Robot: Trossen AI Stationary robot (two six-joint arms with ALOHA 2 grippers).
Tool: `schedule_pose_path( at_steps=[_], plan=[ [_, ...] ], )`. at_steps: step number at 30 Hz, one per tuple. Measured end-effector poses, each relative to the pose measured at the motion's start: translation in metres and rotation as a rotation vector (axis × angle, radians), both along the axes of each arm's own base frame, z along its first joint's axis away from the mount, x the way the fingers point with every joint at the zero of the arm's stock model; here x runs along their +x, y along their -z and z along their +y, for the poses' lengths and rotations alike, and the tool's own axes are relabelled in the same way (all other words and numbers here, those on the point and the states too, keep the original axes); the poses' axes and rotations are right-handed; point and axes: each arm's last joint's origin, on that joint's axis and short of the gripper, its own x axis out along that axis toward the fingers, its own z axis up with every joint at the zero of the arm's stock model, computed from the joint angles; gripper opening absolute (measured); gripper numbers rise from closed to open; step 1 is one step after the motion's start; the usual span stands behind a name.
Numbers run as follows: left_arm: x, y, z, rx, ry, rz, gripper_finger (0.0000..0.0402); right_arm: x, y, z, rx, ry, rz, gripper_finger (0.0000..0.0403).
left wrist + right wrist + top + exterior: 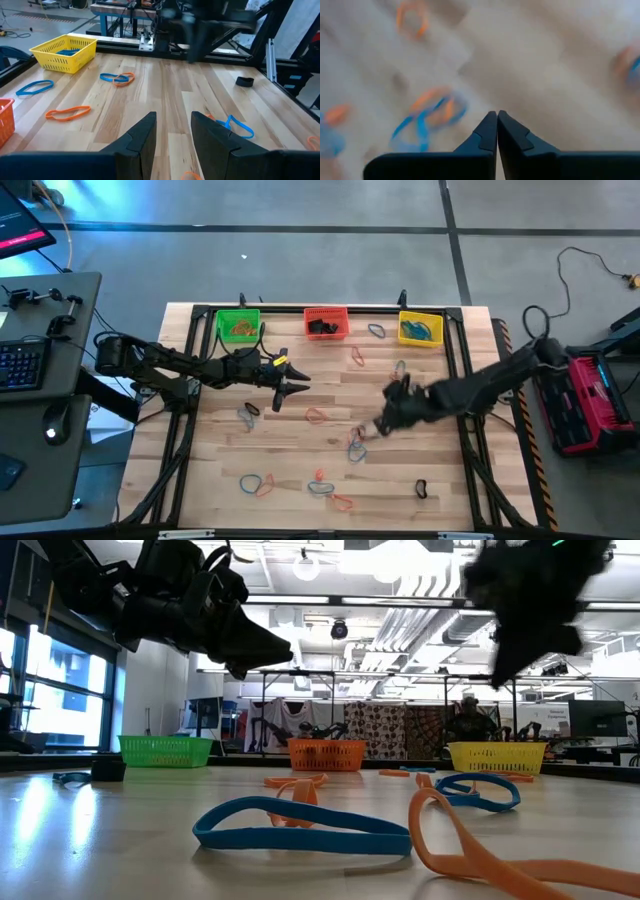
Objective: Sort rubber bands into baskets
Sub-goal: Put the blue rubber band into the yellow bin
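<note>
Three baskets stand along the table's far edge: green (238, 327), red (326, 322) and yellow (420, 328). Rubber bands lie scattered flat on the wood, among them an orange one (318, 416), a grey one (248, 412) and a blue-and-orange cluster (357, 444). My left gripper (173, 116) hangs open above the table's middle left (298, 387), with nothing between its fingers. My right gripper (497, 114) is shut and empty, tilted downward above the table right of centre (378, 427), close above that blue-and-orange cluster (427, 117).
A black band (421, 489) lies near the front right, and a blue-and-orange pair (255, 483) near the front left. More bands lie before the red basket (357, 357) and beside the yellow one (377, 331). A black frame (462, 360) borders the table.
</note>
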Motion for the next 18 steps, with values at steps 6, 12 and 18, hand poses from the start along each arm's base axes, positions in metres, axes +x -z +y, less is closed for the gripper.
schedule_pose_path(
  at_steps=[6, 12, 18],
  plan=[
    [0.000, 0.000, 0.000, 0.004, 0.001, 0.001, 0.0115, -0.009, 0.022, 0.057, 0.236, 0.055, 0.067, 0.0000],
    [0.000, 0.000, 0.000, 0.004, 0.001, 0.002, 0.0115, -0.003, 0.041, 0.094, 0.355, 0.063, 0.029, 0.0001],
    [0.000, 0.000, 0.000, 0.004, 0.001, 0.002, 0.0115, 0.019, 0.067, 0.101, 0.363, 0.042, -0.011, 0.0042]
  ],
)
